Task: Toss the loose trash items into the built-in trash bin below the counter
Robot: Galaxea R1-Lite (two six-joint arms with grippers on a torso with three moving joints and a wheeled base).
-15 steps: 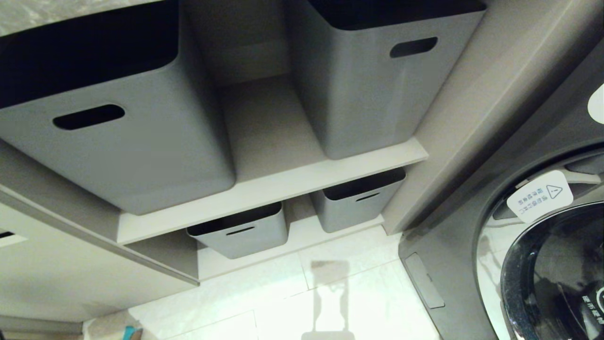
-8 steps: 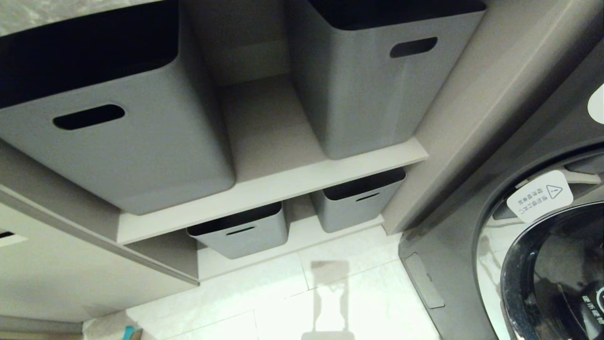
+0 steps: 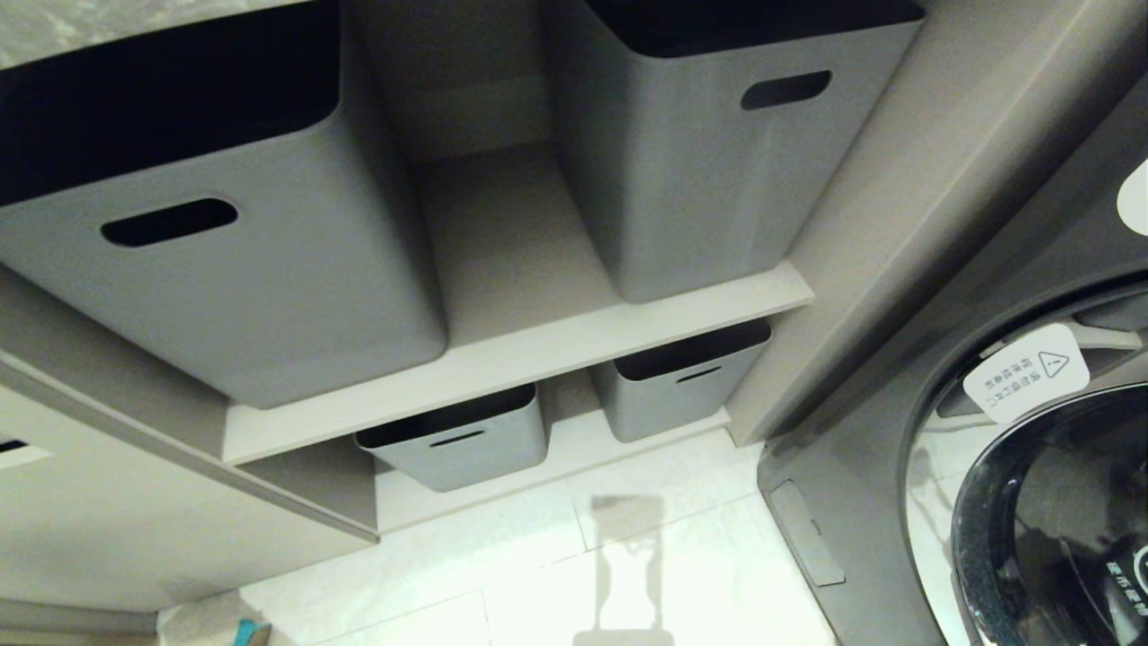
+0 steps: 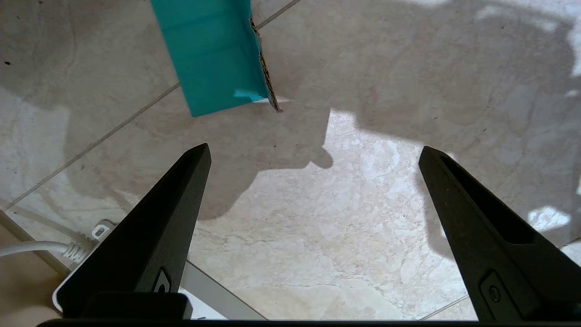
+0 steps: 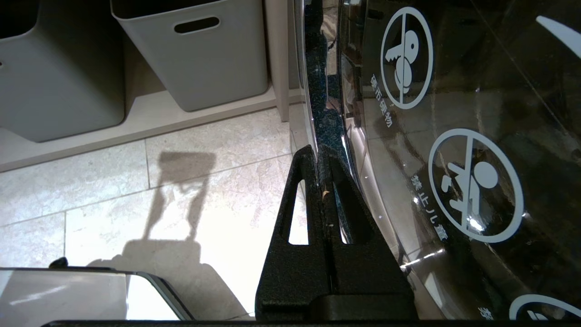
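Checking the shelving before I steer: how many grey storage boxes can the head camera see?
4: upper-left box, upper-right box, lower-left box, lower-right box. Others may be out of frame.

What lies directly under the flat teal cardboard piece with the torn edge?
Under the flat teal cardboard piece lies pale marbled floor tile with a grout line. The tile it covers is hidden; whether it rests there or hangs above cannot be told.

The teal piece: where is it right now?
In the left wrist view the teal piece lies on the tiled floor, just beyond the open left gripper, held by nothing. In the head view it peeks in at the bottom left corner.
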